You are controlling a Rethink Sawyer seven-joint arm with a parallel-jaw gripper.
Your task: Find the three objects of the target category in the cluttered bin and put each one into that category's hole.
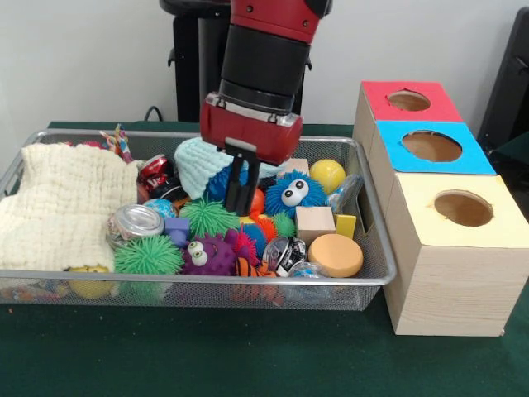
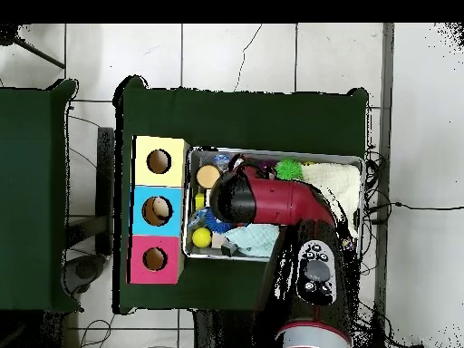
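Observation:
My gripper [image 1: 240, 208] reaches down into the middle of the wire bin [image 1: 376, 277]. It is shut, and I see nothing between its black fingers [image 1: 234, 186]. Its tips sit between a green spiky ball [image 1: 207, 217] and an orange ball [image 1: 259, 201], in front of a teal knitted hat [image 1: 192, 165]. A blue fuzzy ball with eyes [image 1: 294, 192] lies just right of it. To the right stand three boxes with round holes: red [image 1: 376, 95], blue [image 1: 393, 136] and yellow [image 1: 421, 192]. In the overhead view the arm's head [image 2: 228, 197] hides the gripper.
The bin also holds a cream cloth [image 1: 62, 207] at the left, a silver can [image 1: 137, 222], a purple spiky toy [image 1: 208, 256], a wooden cube [image 1: 315, 222], a yellow ball [image 1: 327, 174] and an orange disc [image 1: 335, 255]. The boxes touch the bin's right side.

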